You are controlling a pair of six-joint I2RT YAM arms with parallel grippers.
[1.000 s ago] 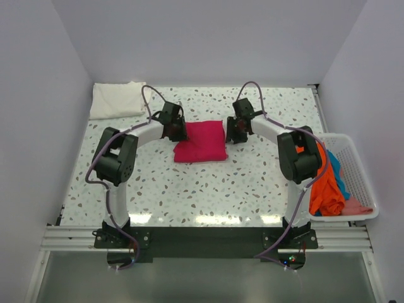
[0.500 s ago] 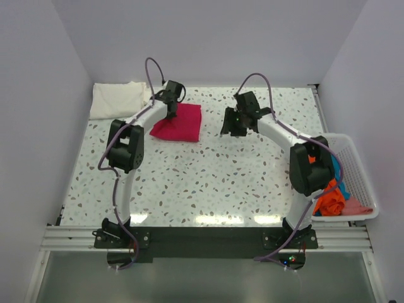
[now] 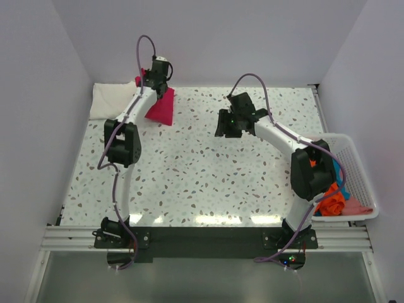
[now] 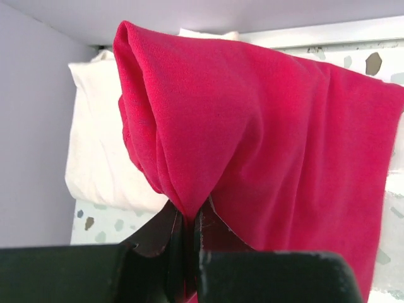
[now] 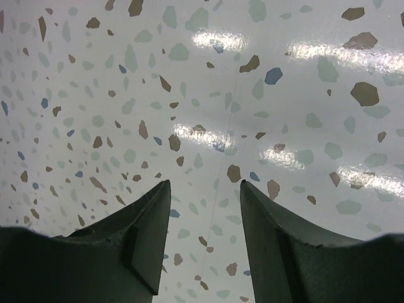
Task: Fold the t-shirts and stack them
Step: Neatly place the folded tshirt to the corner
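White walls on three sides; speckled tabletop [image 3: 208, 170] below.

Left pincer [image 4: 188, 230]: pressed together on a gathered edge of the red shirt [image 3: 161, 106]. Cloth is lifted, hanging in a drape at the upper left of the overhead view, just beside the cream shirt [image 3: 113, 100], which lies folded in the upper left corner. In the left wrist view, red fills the centre and right and cream sits behind it on the left.

Right pincer [image 5: 205, 186]: spread, nothing between the fingers, hovering over bare tabletop at upper centre of the overhead view.

Basket [image 3: 363, 218] at the right edge holds an orange shirt [image 3: 331, 202], with blue and pink cloth beside it.

Judged step: placing the red shirt onto the cream one to start the stack.

Notes for doing it well:
- The shirt hangs from a single pinch, so its folds are likely to slump. Lower the free hem first so it touches down on the cream shirt's near edge, then lay the rest across towards the wall.
- Line up the edges before letting go; release only once the cloth lies supported.
- Avoid dragging the cream shirt out of its fold.
- The free right pincer could steady or smooth a corner if needed.
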